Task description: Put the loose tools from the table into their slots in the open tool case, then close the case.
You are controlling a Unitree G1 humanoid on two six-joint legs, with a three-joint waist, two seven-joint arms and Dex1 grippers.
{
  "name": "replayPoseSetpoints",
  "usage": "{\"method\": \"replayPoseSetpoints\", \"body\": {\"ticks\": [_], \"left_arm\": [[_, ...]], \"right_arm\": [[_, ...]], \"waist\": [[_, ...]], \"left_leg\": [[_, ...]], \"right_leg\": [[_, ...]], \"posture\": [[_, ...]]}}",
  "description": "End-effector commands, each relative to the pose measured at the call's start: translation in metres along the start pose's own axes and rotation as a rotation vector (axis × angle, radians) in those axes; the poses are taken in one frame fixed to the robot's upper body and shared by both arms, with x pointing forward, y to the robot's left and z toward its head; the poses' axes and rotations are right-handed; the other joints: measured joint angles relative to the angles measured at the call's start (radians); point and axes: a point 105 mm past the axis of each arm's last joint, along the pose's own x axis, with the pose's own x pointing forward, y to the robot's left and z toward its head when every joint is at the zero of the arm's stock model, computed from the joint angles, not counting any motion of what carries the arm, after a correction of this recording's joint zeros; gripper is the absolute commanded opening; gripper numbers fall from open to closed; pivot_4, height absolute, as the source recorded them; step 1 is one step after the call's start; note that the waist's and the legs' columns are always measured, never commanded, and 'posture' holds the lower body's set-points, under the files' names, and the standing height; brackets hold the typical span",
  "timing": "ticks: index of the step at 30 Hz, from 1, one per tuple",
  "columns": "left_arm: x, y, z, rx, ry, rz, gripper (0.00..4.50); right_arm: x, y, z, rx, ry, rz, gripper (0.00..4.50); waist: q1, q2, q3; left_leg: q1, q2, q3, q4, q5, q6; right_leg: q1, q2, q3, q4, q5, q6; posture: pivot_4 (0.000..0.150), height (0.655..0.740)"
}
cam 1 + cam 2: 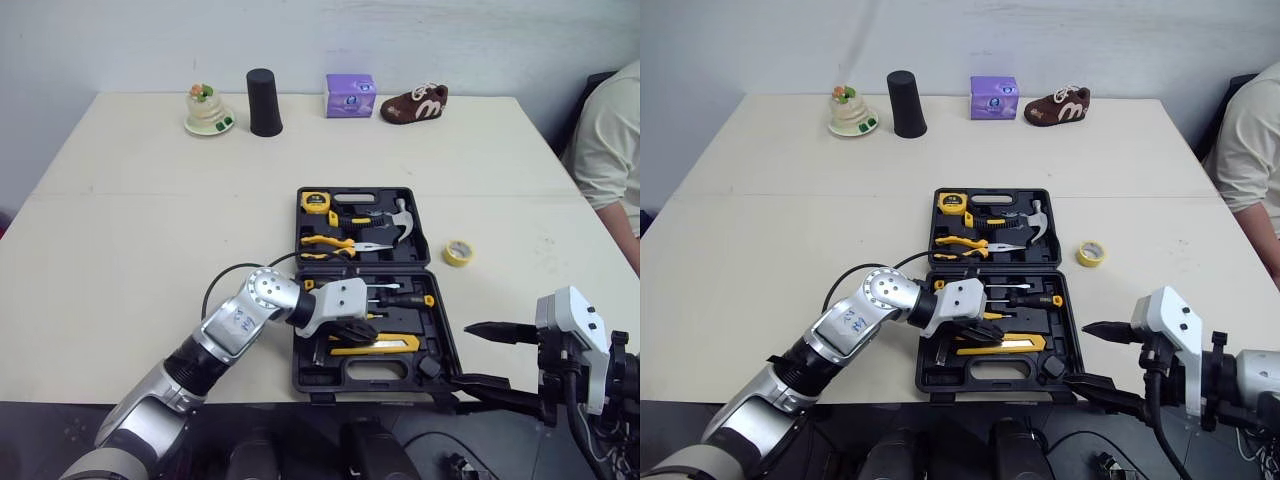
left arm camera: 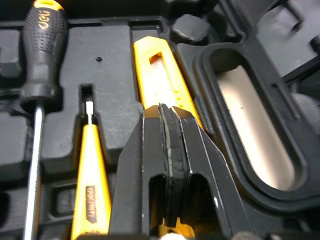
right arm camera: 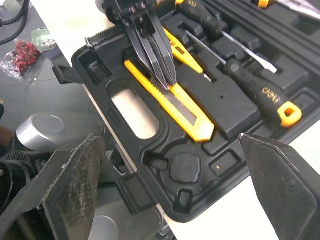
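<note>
— How do the fingers of the left gripper (image 3: pixel 168 79) stand?

— Pressed flat together, pads meeting with no gap. Their tips come down on the yellow utility knife (image 3: pixel 172 106), on its top face towards one end; they are not clamped around it.

— And the knife itself?

— It lies flat in the near half of the open tool case (image 1: pixel 441 330), just beside the handle opening (image 3: pixel 131 112). Its long axis runs left to right across the case, roughly along the front edge. One end sits under the gripper and the other points to the robot's right. I cannot tell which end carries the blade.

— What sits around it?

— A yellow-handled screwdriver (image 3: pixel 260 93) lies in the next slot farther back, nearly parallel to the knife. In the far half are a tape measure (image 1: pixel 317 201), a hammer (image 1: pixel 392 221) and pliers (image 1: pixel 330 242).

— The other arm?

— The right gripper (image 1: pixel 457 352) hangs at the case's front right corner, fingers spread wide and holding nothing.

— Anything outside the case?

— A roll of yellow tape (image 1: pixel 458 253) lies flat on the table (image 1: pixel 150 230), just right of the case, apart from it.
</note>
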Motion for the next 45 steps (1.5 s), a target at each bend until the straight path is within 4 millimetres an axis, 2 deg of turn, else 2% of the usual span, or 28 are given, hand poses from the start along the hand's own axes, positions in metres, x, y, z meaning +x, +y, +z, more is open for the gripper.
{"method": "replayPoseSetpoints", "body": {"ticks": [1, 3, 6, 7, 9, 11, 13, 15, 17, 19, 23, 25, 28, 33, 38, 45], "left_arm": [[-0.038, -0.007, 0.034, -0.014, -0.217, -0.009, 0.90], [-0.073, -0.007, 0.033, -0.019, -0.246, 0.066, 1.65], [-0.124, -0.004, 0.018, -0.078, -0.245, 0.233, 3.06], [-0.134, -0.004, 0.014, -0.093, -0.244, 0.263, 3.55], [-0.163, -0.004, -0.004, -0.154, -0.204, 0.352, 4.36], [-0.217, -0.002, -0.033, -0.262, -0.156, 0.550, 4.44], [-0.251, -0.007, -0.051, -0.321, -0.125, 0.695, 4.44], [-0.267, -0.014, -0.064, -0.345, -0.093, 0.773, 4.44], [-0.274, -0.020, -0.071, -0.352, -0.064, 0.811, 4.44], [-0.273, -0.024, -0.069, -0.353, -0.060, 0.812, 4.44], [-0.252, -0.016, -0.038, -0.278, -0.126, 0.720, 4.44], [-0.236, -0.010, -0.021, -0.233, -0.148, 0.646, 4.44], [-0.199, -0.009, 0.019, -0.099, -0.186, 0.440, 4.44], [-0.158, -0.004, 0.066, 0.067, -0.252, 0.255, 4.44], [-0.142, -0.003, 0.087, 0.134, -0.279, 0.181, 4.44], [-0.132, -0.005, 0.090, 0.154, -0.292, 0.164, 4.44]], "right_arm": [[-0.014, -0.017, 0.007, -0.037, -0.036, -0.107, 4.50], [-0.028, -0.031, 0.006, -0.034, -0.042, -0.187, 4.50], [-0.054, -0.052, 0.001, -0.031, -0.034, -0.319, 4.50], [-0.060, -0.057, -0.001, -0.029, -0.031, -0.346, 4.50], [-0.078, -0.069, -0.006, -0.023, -0.025, -0.429, 4.50], [-0.108, -0.086, -0.019, 0.006, -0.008, -0.555, 4.50], [-0.127, -0.095, -0.029, 0.028, 0.007, -0.624, 4.50], [-0.136, -0.099, -0.037, 0.041, 0.012, -0.650, 4.50], [-0.141, -0.102, -0.040, 0.042, 0.015, -0.663, 4.50], [-0.141, -0.107, -0.039, 0.037, 0.004, -0.657, 4.50], [-0.114, -0.118, -0.013, -0.044, -0.033, -0.549, 4.50], [-0.098, -0.123, -0.001, -0.094, -0.017, -0.484, 4.50], [-0.060, -0.132, 0.019, -0.188, 0.074, -0.325, 4.50], [-0.018, -0.150, 0.030, -0.319, 0.255, -0.202, 4.50], [0.009, -0.162, 0.041, -0.383, 0.346, -0.146, 4.50], [0.044, -0.169, 0.053, -0.442, 0.417, -0.048, 4.50]], "waist": [[-0.002, 0.000, 0.001], [-0.004, 0.001, 0.001], [-0.005, 0.002, 0.002], [-0.004, 0.002, 0.002], [-0.004, 0.002, 0.002], [-0.005, 0.002, 0.002], [-0.007, 0.001, 0.003], [-0.010, 0.001, 0.003], [-0.011, 0.001, 0.003], [-0.011, 0.001, 0.003], [-0.023, 0.000, 0.003], [-0.024, 0.001, 0.003], [-0.027, 0.003, 0.004], [-0.028, 0.006, 0.006], [-0.031, 0.008, 0.007], [-0.050, 0.009, 0.008]], "left_leg": [[-0.001, 0.000, 0.000, 0.000, 0.000, -0.001], [-0.005, 0.001, 0.001, 0.000, 0.001, -0.002], [-0.004, 0.002, 0.002, 0.000, 0.001, -0.004], [-0.004, 0.001, 0.002, -0.001, 0.001, -0.004], [-0.004, 0.001, 0.002, -0.001, 0.001, -0.005], [-0.003, 0.000, 0.003, -0.001, 0.000, -0.004], [-0.003, -0.001, 0.003, -0.001, 0.000, -0.003], [-0.003, 0.000, 0.004, -0.003, -0.001, -0.003], [-0.002, 0.002, 0.006, -0.005, -0.003, -0.003], [-0.002, -0.002, 0.007, -0.009, -0.003, -0.002], [-0.002, -0.002, 0.007, -0.010, -0.002, -0.002], [-0.002, -0.004, 0.007, -0.010, 0.000, -0.001], [-0.001, -0.009, 0.007, -0.011, 0.000, -0.002], [-0.003, -0.008, 0.009, -0.009, 0.002, -0.003], [-0.004, -0.007, 0.012, -0.008, 0.002, -0.003], [-0.004, -0.005, 0.013, 0.000, 0.002, -0.003]], "right_leg": [[-0.001, 0.000, 0.000, 0.000, 0.000, 0.000], [-0.006, 0.000, 0.000, 0.002, 0.000, 0.000], [-0.007, 0.000, 0.001, 0.002, -0.001, -0.001], [-0.007, 0.000, 0.001, 0.002, -0.001, -0.002], [-0.007, 0.000, 0.000, 0.002, -0.001, -0.002], [-0.007, 0.000, 0.000, 0.002, -0.001, -0.002], [-0.007, 0.000, 0.000, 0.001, -0.001, -0.002], [-0.008, -0.001, 0.000, -0.001, -0.002, -0.003], [-0.007, -0.006, 0.000, -0.002, -0.002, -0.003], [-0.008, -0.012, -0.003, -0.002, -0.002, -0.003], [-0.008, -0.013, -0.004, -0.003, -0.001, -0.002], [-0.008, -0.014, -0.004, -0.002, 0.000, -0.001], [-0.008, -0.014, -0.006, -0.002, 0.000, 0.000], [-0.011, -0.012, -0.010, -0.001, -0.001, -0.001], [-0.014, -0.011, -0.009, 0.000, -0.001, -0.001], [-0.014, -0.010, -0.008, 0.007, -0.001, -0.001]], "posture": [[0.150, 0.7296], [0.150, 0.7296], [0.150, 0.7296], [0.150, 0.7296], [0.150, 0.7296], [0.150, 0.7296], [0.150, 0.7296], [0.150, 0.7296], [0.150, 0.7296], [0.150, 0.7296], [0.150, 0.7296], [0.150, 0.7296], [0.150, 0.7296], [0.150, 0.7296], [0.150, 0.7296], [0.150, 0.7296]]}}
